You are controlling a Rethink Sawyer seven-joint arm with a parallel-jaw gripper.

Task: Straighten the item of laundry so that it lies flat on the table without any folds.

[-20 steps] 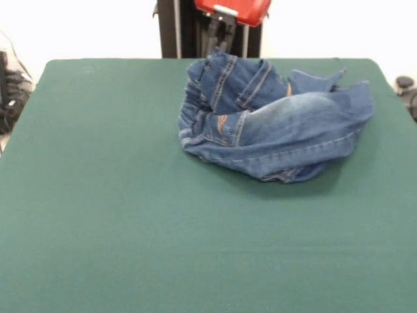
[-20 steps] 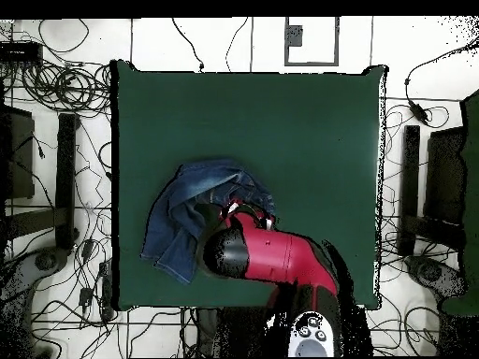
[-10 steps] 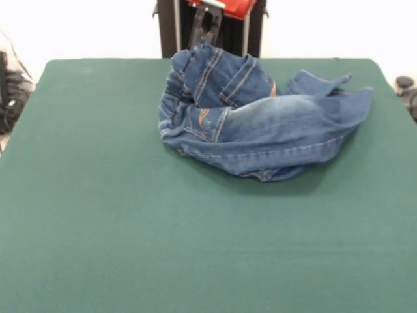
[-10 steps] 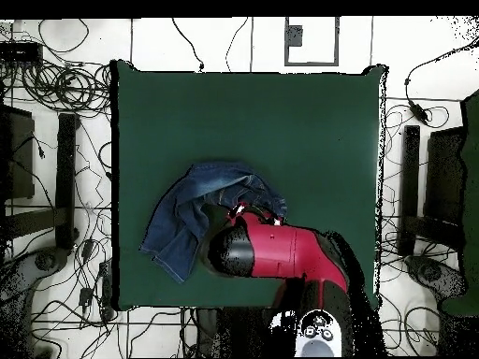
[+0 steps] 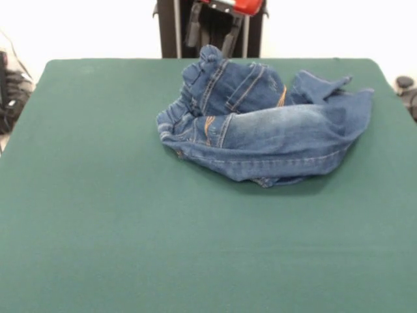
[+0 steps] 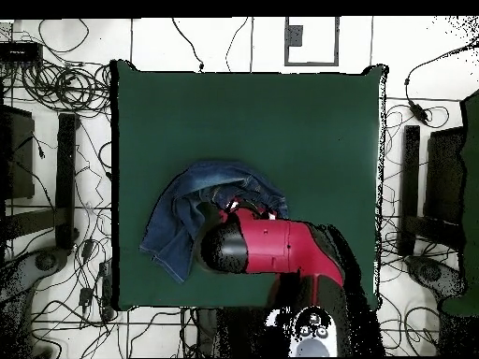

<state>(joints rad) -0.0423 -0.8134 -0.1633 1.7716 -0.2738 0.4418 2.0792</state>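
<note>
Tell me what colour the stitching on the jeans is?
Orange, on the blue jeans; clearest in the front view.

I am working in what looks like a robotics lab. A table (image 6: 309, 122) covered in dark green felt fills the centre of the overhead frame, standing on a white floor. Tangled black cables (image 6: 58, 89) sprawl across that floor at the upper left and down both sides. Dark equipment stands (image 6: 67, 178) flank the table at left and right. In the front view, a plain white wall (image 5: 91, 26) runs across the top.
</note>
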